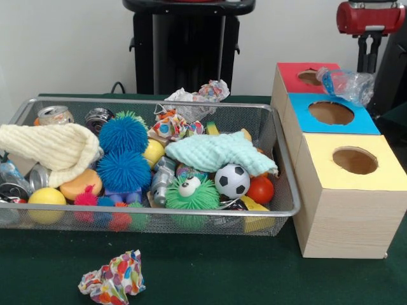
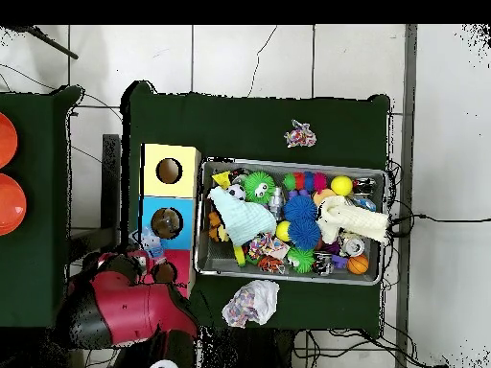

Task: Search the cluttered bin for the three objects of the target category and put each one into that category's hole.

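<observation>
The wire mesh bin is full of toys, cloths and cans; it also shows in the overhead view. One crushed clear bottle with blue markings lies on the box tops beside the red-topped box's hole. In the overhead view it sits by the red box. Another clear bottle pokes out at the bin's left end, under a cream cloth. The red arm reaches over the red box. Its red end shows at top right. The gripper is closed.
The blue-topped box and the yellow-topped box stand in a row nearer the camera than the red one. Blue spiky balls, a soccer ball and a mint cloth fill the bin. Crumpled paper lies in front of it.
</observation>
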